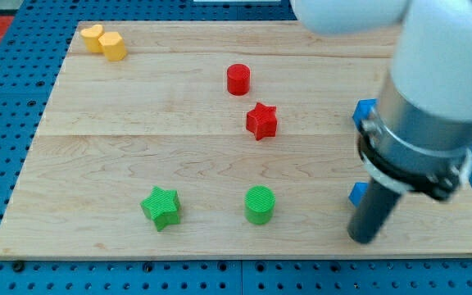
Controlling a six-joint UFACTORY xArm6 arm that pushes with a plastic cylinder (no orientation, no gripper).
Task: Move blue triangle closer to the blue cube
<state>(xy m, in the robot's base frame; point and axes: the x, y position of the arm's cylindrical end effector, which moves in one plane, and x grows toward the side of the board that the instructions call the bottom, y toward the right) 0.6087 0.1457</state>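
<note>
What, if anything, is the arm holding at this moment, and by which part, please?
Nothing is held: my tip is a bare rod end resting on the board, just below a partly hidden blue block.

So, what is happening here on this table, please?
A robot arm with a dark rod is working at the view's right side of a wooden board. My tip rests near the bottom right, just below a blue block. A second blue block sits higher up. The arm hides most of both, so their shapes cannot be told. The red, green and yellow blocks lie apart from the rod.
</note>
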